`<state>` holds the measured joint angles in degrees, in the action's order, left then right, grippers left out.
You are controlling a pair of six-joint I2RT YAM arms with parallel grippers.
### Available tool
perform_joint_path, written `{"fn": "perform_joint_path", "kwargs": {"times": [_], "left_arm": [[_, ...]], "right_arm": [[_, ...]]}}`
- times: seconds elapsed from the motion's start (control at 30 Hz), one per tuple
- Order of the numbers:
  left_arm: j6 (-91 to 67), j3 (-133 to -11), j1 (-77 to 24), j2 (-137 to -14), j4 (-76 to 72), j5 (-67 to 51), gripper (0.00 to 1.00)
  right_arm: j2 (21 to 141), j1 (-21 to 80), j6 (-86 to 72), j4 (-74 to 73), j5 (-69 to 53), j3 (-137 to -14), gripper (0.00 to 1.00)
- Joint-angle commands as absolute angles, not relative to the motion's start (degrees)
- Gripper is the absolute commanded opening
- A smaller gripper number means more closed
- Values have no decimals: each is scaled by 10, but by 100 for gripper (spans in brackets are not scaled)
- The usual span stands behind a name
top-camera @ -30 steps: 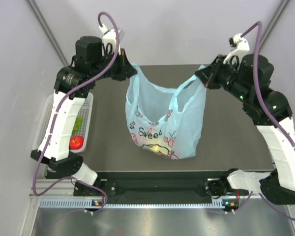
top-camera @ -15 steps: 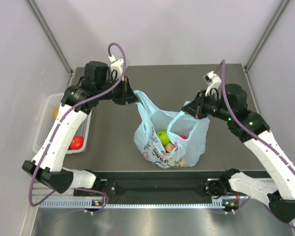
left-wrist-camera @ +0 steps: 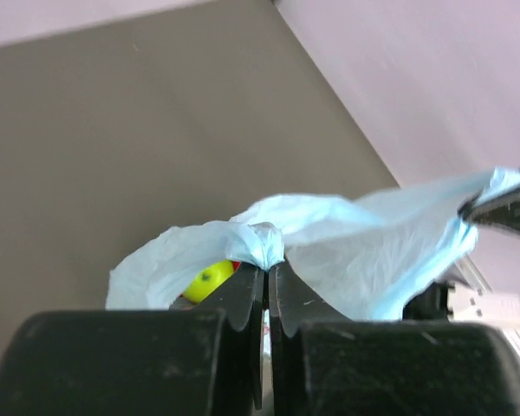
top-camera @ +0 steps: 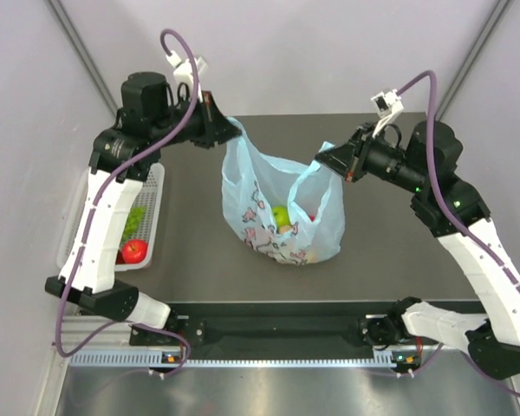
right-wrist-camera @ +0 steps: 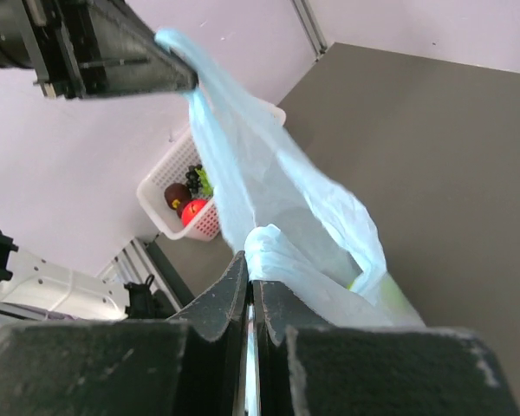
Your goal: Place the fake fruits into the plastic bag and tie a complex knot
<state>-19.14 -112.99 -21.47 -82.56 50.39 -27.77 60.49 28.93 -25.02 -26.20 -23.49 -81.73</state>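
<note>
— Left gripper [top-camera: 234, 132]: what was its condition?
— It was clenched on the left handle [left-wrist-camera: 262, 241] of the plastic bag [top-camera: 277, 204]. In the left wrist view the film bunched directly above the closed fingertips [left-wrist-camera: 247, 295].
— And the right gripper [top-camera: 323, 161]?
— It was likewise pinched tight, on the right handle [right-wrist-camera: 262, 241]. Both grippers were held above the table [top-camera: 390, 247], apart, with the bag's mouth stretched open between them.
— Where was the bag?
— It hung between the two arms over the middle of the table. Whether its bottom touched the surface could not be determined.
— Anything else?
— The white basket [top-camera: 154, 227] sat at the table's left edge. A green apple [top-camera: 282, 217] showed inside the bag. A red apple [top-camera: 134, 251] and green grapes [top-camera: 135, 218] lay in the basket.
</note>
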Motion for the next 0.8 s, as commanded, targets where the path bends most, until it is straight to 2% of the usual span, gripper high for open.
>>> {"fn": "perform_joint_path", "kwargs": {"times": [0.0, 0.1, 0.33, 0.43, 0.5, 0.57, 0.7, 0.73, 0.77], "left_arm": [[-187, -1200, -195, -871, 491, -279, 0], [-184, -1191, -195, -878, 472, -297, 0], [-175, -1047, -195, -850, 408, -304, 0], [-172, -1048, -195, -853, 409, -301, 0], [-170, -1055, -195, -860, 414, -301, 0], [-166, -1070, -195, -865, 427, -299, 0], [-159, -1084, -195, -867, 439, -290, 0], [-158, -1087, -194, -866, 442, -287, 0], [-157, -1088, -194, -867, 444, -287, 0]], "right_arm": [[632, 282, -243, -227, -237, -860, 0], [649, 281, -242, -226, -229, -860, 0], [663, 280, -232, -174, -233, -781, 0], [673, 280, -232, -156, -256, -778, 3], [673, 280, -230, -146, -265, -777, 21], [666, 280, -226, -135, -265, -771, 34], [645, 280, -206, -116, -265, -739, 40], [635, 280, -194, -109, -269, -719, 43], [628, 280, -187, -101, -284, -709, 52]]}}
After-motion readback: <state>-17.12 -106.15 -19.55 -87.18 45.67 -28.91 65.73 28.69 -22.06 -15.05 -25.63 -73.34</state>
